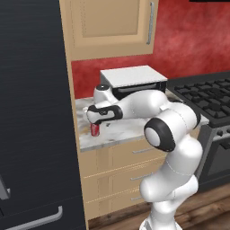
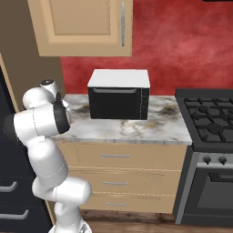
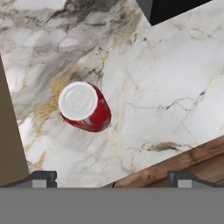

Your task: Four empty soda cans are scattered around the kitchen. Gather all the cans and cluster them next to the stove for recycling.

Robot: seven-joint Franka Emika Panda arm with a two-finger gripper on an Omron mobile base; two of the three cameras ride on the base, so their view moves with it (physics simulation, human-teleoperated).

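Observation:
One red soda can (image 3: 85, 107) with a silver top stands upright on the marble counter (image 3: 166, 87), near its front left corner. My gripper (image 3: 113, 179) hangs open above it, and the can lies ahead and to the left of the gap between the fingertips (image 3: 41, 178), touching neither. From the left base camera the same soda can (image 1: 95, 129) shows just under the gripper (image 1: 93, 118), left of the microwave. The stove (image 1: 207, 98), black with iron grates, adjoins the counter's right end and appears again in the right base view as the stove (image 2: 210, 119).
A black microwave (image 1: 134, 81) with a white top sits at the back of the counter (image 2: 136, 129). A tall dark panel (image 1: 33, 117) walls off the left side. A wooden cabinet (image 1: 110, 24) hangs overhead, and drawers (image 2: 116, 157) run below the counter's front edge.

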